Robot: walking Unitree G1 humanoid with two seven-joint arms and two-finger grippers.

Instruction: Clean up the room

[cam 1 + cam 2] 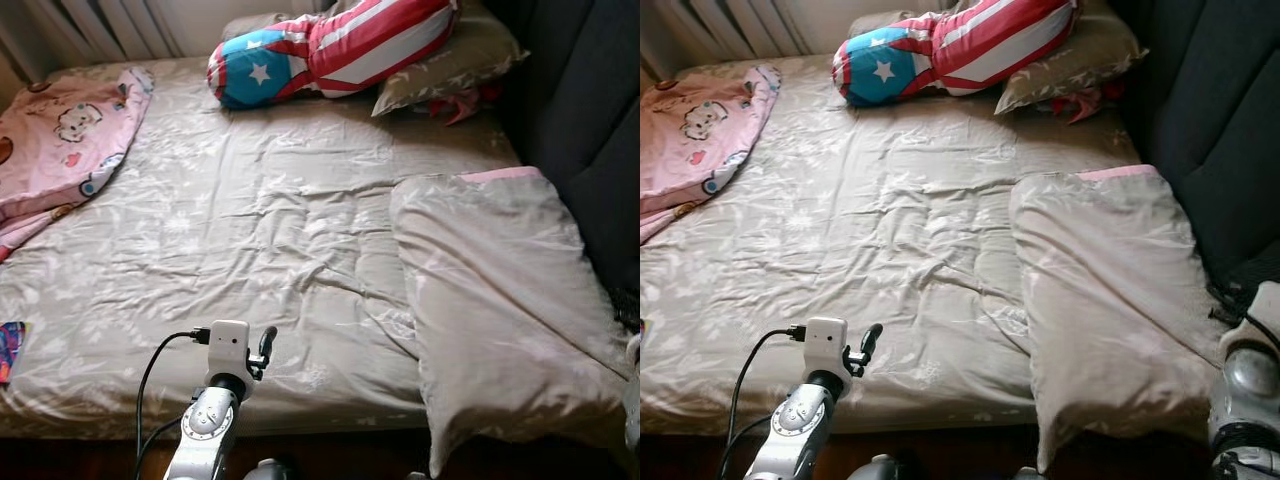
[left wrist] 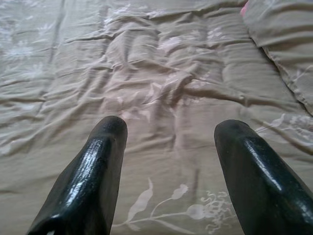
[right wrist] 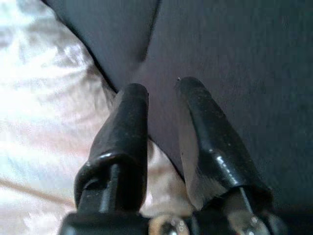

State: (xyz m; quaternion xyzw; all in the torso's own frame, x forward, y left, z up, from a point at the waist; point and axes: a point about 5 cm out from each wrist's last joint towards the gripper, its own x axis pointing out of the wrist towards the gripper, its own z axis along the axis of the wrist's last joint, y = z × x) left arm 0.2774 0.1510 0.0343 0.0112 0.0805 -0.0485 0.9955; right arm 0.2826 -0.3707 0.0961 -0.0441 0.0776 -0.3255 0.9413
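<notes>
A bed [image 1: 250, 230] under a wrinkled beige floral sheet spans the view. A large beige pillow [image 1: 500, 310] lies at its near right corner, against a dark padded headboard [image 1: 590, 120]. A pink cartoon-print blanket [image 1: 60, 150] drapes over the far left edge. A red, white and blue star cushion [image 1: 330, 50] rests along the far edge, on a smaller beige pillow [image 1: 450, 60]. The left gripper [image 2: 168, 171] hovers over the near edge, fingers spread wide, holding nothing. The right gripper [image 3: 164, 142] sits where pillow meets headboard, fingers slightly parted, empty.
</notes>
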